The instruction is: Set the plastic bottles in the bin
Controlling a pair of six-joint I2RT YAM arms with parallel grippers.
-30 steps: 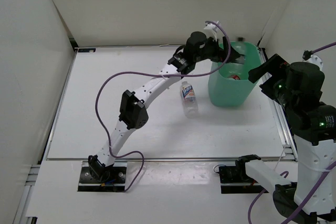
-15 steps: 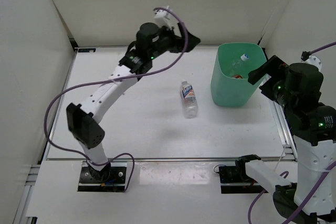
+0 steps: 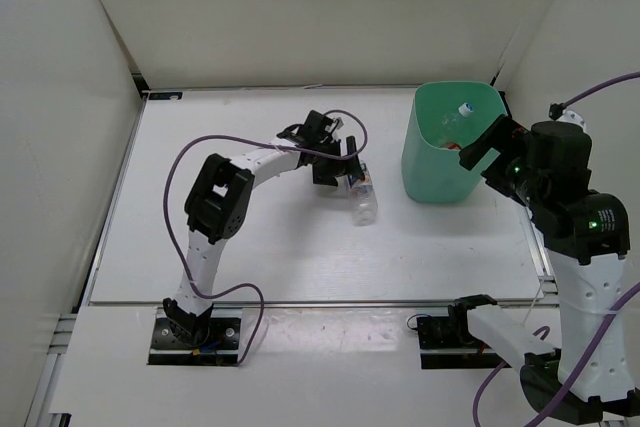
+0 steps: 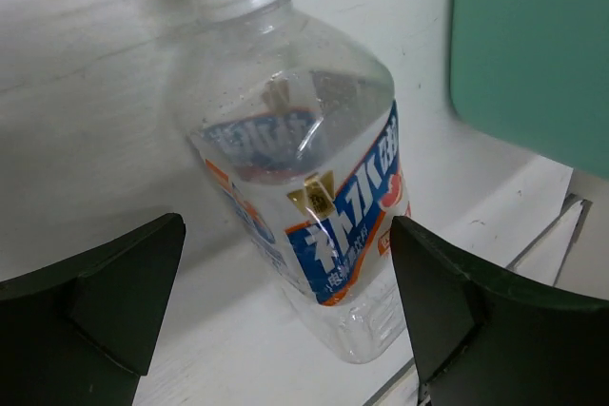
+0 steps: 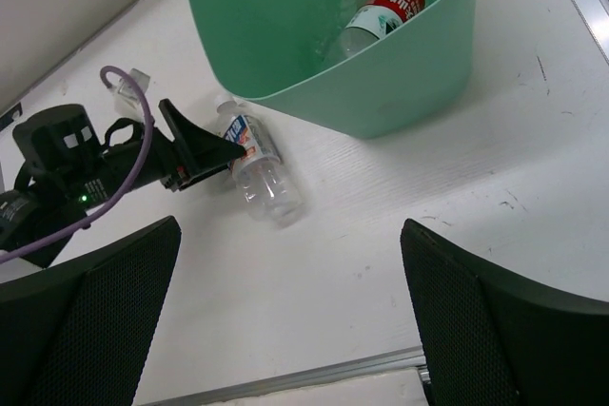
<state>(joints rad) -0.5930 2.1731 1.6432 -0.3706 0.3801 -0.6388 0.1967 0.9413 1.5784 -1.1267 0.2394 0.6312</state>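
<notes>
A: Swung down since before, left gripper (image 4: pixel 285 306) hovers jaws wide over the blue-white labelled bottle (image 4: pixel 304 187) lying beside the bin (image 3: pixel 435 177).
B: Hidden?
A: Bin's wall cuts off the red-labelled bottle (image 5: pixel 385 2) inside. The right gripper (image 5: pixel 290 254), spread wide, holds nothing.

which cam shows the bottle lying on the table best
Left wrist: the blue-white labelled bottle fills the frame, label clear. Top external shows it small beside the left gripper; right wrist shows it small beside the bin.
</notes>
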